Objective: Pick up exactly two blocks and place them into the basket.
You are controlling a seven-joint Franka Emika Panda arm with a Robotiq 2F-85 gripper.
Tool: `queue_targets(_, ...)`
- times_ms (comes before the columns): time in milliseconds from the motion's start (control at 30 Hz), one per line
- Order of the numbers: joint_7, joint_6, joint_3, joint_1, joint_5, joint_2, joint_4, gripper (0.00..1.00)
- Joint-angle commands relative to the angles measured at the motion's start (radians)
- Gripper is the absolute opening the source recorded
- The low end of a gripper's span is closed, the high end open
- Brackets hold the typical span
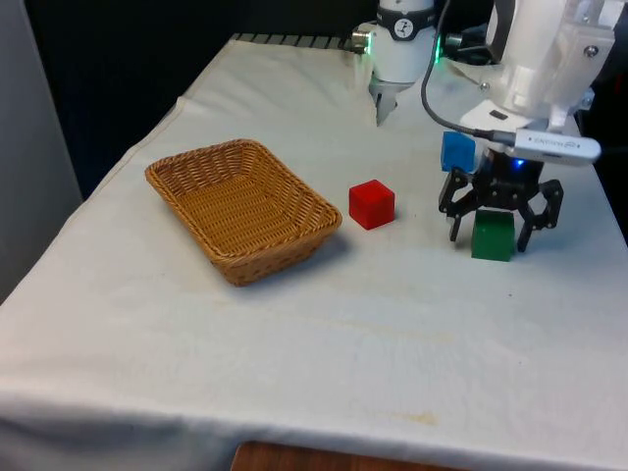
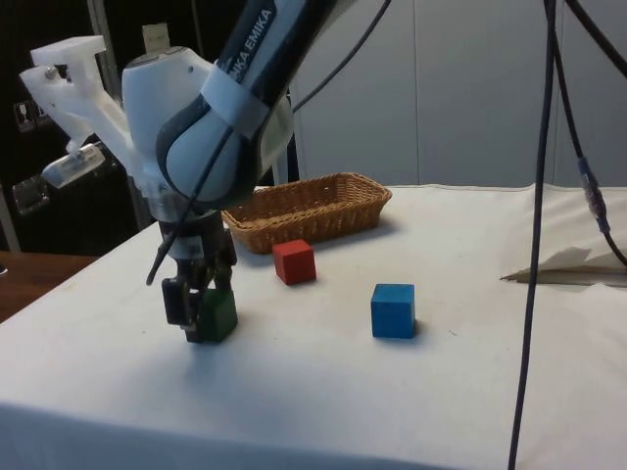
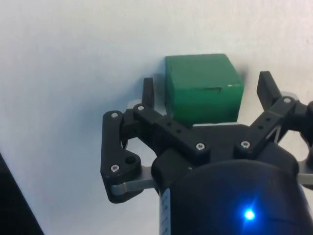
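Green block [image 1: 493,235] on the desk [image 1: 324,343] near its edge, straddled by the gripper [image 1: 500,234], fingers [image 3: 148,92] released; centre, then close squarely. Beyond: red block [image 1: 372,204], basket [image 1: 242,207], blue block [image 1: 457,151].

White-clothed table [image 1: 294,343], black curtains [image 1: 147,59], pale wall panels [image 2: 470,88]

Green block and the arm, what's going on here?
The pincer is down at the table, open, with its fingers either side of the green block; in the wrist view there is a gap on both sides, so no grip yet. The red block sits beside the wicker basket and the blue block stands apart on the cloth. No block lies in the basket.
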Motion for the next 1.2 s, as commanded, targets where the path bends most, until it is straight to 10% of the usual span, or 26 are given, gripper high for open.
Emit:
queue_targets(0, -0.010, 0.008, 0.010, -0.006, 0.011, -0.005, -0.001, 1.00)
queue_targets(133, -0.004, 0.012, 0.005, -0.001, 0.007, -0.003, -0.002, 1.00)
queue_targets(267, 0.001, 0.001, 0.000, 0.001, 0.000, 0.001, 0.002, 0.48)
queue_targets(467, 0.002, 0.016, 0.001, 0.004, 0.003, -0.002, -0.005, 0.00)
queue_targets(1167, 0.026, -0.016, -0.017, 0.022, -0.040, -0.116, -0.060, 0.00)
